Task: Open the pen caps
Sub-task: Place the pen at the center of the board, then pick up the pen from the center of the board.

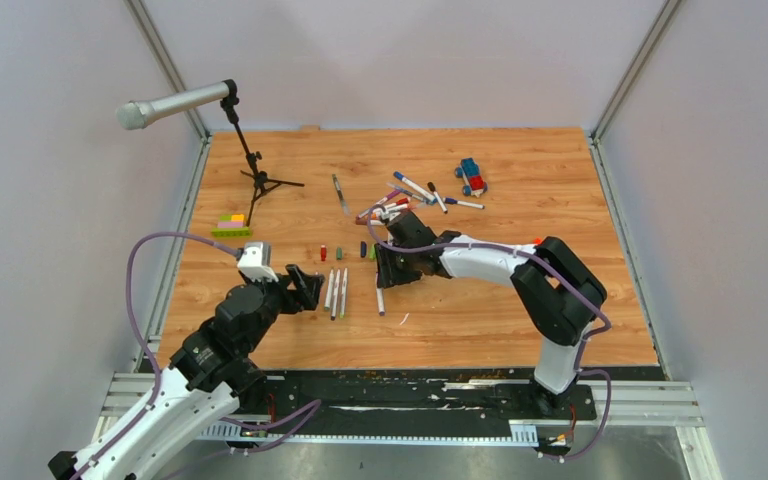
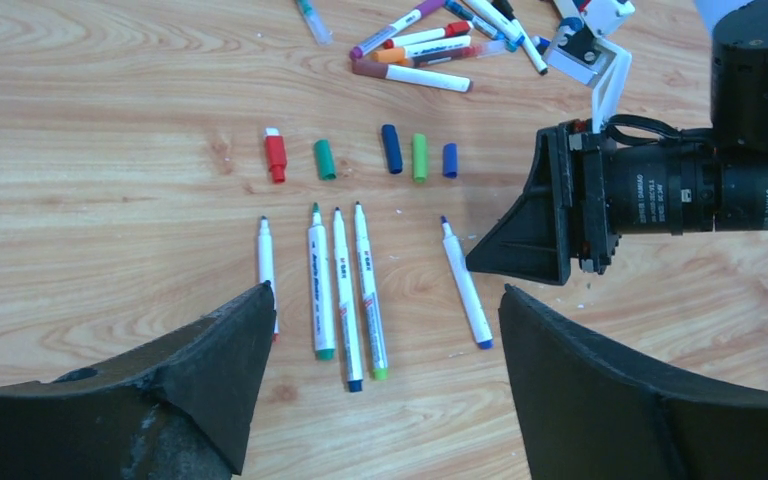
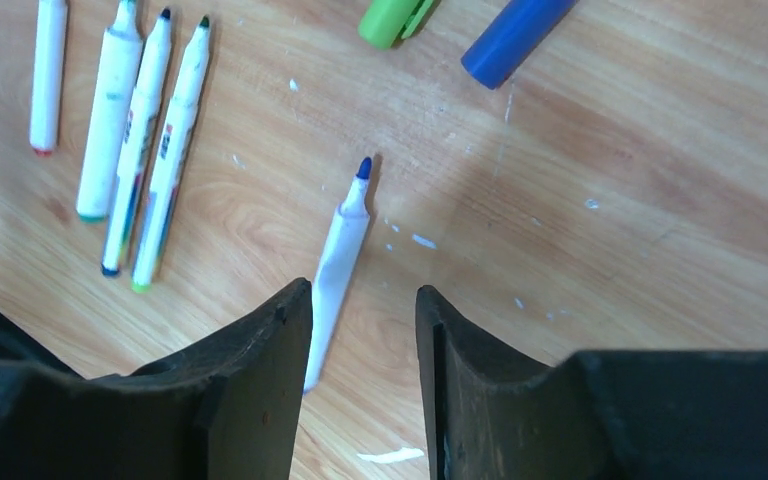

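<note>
- Our left jaws stand wide and empty near the uncapped pens (image 2: 320,290), likely sorted as done.
- Our right jaws, narrowly parted, grip nothing over the blue-tipped pen (image 3: 345,235).
- We see pen caps (image 2: 325,160) lining the worktop (image 2: 110,100) beyond; capped pens (image 2: 415,75) lie farther back.

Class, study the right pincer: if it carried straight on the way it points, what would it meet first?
Probably the uncapped blue-tipped pen, lying just ahead of the right pincer; otherwise the table wood beside it. Depth is hard to judge.
</note>
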{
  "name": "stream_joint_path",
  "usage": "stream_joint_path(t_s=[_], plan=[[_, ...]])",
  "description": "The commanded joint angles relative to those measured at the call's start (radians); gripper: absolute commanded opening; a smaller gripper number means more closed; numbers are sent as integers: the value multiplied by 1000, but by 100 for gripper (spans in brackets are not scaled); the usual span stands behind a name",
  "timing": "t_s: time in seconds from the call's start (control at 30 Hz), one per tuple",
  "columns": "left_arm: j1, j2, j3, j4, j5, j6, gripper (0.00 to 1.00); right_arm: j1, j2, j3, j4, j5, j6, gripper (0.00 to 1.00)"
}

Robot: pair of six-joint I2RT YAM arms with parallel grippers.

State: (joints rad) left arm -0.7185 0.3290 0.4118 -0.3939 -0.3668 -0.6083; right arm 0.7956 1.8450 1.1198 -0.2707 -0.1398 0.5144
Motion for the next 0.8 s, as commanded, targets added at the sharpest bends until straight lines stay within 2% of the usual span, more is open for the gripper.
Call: stream_joint_path(t_s=[0.0, 0.03, 0.1, 0.2, 0.33, 0.4, 0.43, 0.53, 0.67, 0.77], plan=[[-1, -27, -29, 29, 24, -9, 94, -2, -156, -28, 74, 12, -338, 45], [-1, -36, -43, 46, 30, -9, 99, -5, -187, -37, 76, 21, -422, 47], [-2, -56, -92, 104, 48, 4, 100, -23, -254, -59, 56, 10, -579, 55], [-2, -74, -164, 211, 54, -9, 100, -86, -339, -72, -29, -37, -776, 78], [-1, -47, -217, 302, 52, -4, 100, -271, -354, -39, -179, -338, -1033, 81], [-1, -15, -217, 333, 60, -3, 100, -352, -302, 20, -270, -421, -1118, 78], [-1, 2, -214, 350, 72, 2, 100, -383, -265, 61, -334, -448, -1180, 74], [-1, 74, -184, 374, 95, 22, 100, -439, -148, 183, -450, -404, -1338, 69], [-2, 183, -87, 344, 67, 107, 100, -545, -21, 307, -484, -468, -1493, 69], [-1, 256, -13, 292, -8, 219, 100, -623, 65, 409, -522, -529, -1598, 70]])
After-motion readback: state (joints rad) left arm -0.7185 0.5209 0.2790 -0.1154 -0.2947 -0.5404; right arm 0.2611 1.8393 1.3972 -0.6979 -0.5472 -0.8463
